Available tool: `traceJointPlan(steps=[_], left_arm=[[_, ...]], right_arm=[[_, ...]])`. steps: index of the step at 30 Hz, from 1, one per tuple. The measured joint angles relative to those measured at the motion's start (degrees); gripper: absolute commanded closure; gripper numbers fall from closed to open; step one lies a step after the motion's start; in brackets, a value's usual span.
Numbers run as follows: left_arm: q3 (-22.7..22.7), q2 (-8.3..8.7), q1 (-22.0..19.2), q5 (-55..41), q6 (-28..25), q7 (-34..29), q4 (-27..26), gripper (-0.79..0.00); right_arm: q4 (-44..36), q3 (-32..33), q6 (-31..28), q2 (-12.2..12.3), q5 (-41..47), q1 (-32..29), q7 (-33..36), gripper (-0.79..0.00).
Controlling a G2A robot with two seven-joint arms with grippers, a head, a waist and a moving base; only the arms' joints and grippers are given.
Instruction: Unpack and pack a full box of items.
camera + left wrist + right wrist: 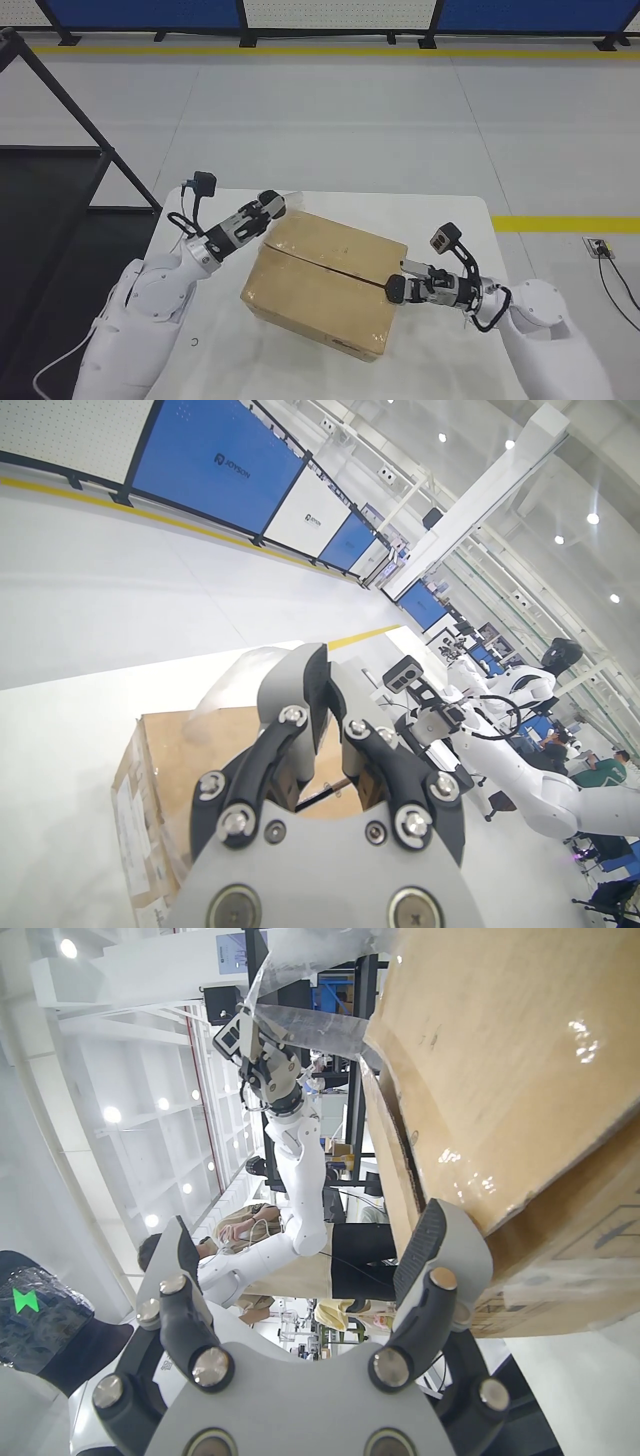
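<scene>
A brown cardboard box (320,285) lies closed in the middle of the white table (440,225), a seam (330,266) running across its top flaps. My left gripper (272,207) sits at the box's far left corner, shut on a strip of clear tape (310,1023) that lifts off the box top (500,1078). In the left wrist view the fingers (320,685) are pressed together above the box (175,750), with the filmy tape (235,680) beside them. My right gripper (395,288) stands open at the box's right end by the seam. One finger pad (425,1238) rests against the box edge.
A black metal frame (60,120) stands off the table's left side. Bare table surface runs around the box on the far side and to the right. Beyond the table is pale floor with a yellow line (560,223).
</scene>
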Motion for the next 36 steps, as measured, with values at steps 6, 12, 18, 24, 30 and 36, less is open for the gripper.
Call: traceJointPlan(steps=[6,12,18,24,30,36], left_arm=[[0.52,-0.03,0.80,0.25,-0.17,0.18,-0.64,0.000],[0.46,0.06,1.82,0.37,-0.63,0.28,-1.93,0.000],[1.18,0.11,2.37,2.96,-0.77,0.03,-3.04,0.000],[2.44,0.17,2.86,7.08,-0.53,-1.05,-4.04,-0.351],[3.74,0.27,3.84,7.22,0.67,-4.62,-5.21,-0.785],[3.91,0.47,3.99,4.64,2.21,-8.68,-6.21,-0.785]], right_arm=[[1.05,-2.17,0.78,-0.16,-1.92,1.11,-3.07,-0.785],[2.23,-2.92,0.43,-0.14,-1.61,1.84,-3.65,-0.785],[3.28,-3.39,0.18,-0.08,-1.04,2.30,-3.79,-0.785],[4.28,-3.75,-0.12,0.01,-0.68,2.83,-3.76,-0.785],[5.26,-4.25,-0.43,0.06,-0.39,3.61,-3.50,-0.785],[6.35,-4.99,-1.02,0.03,-0.14,4.59,-3.24,-0.785]])
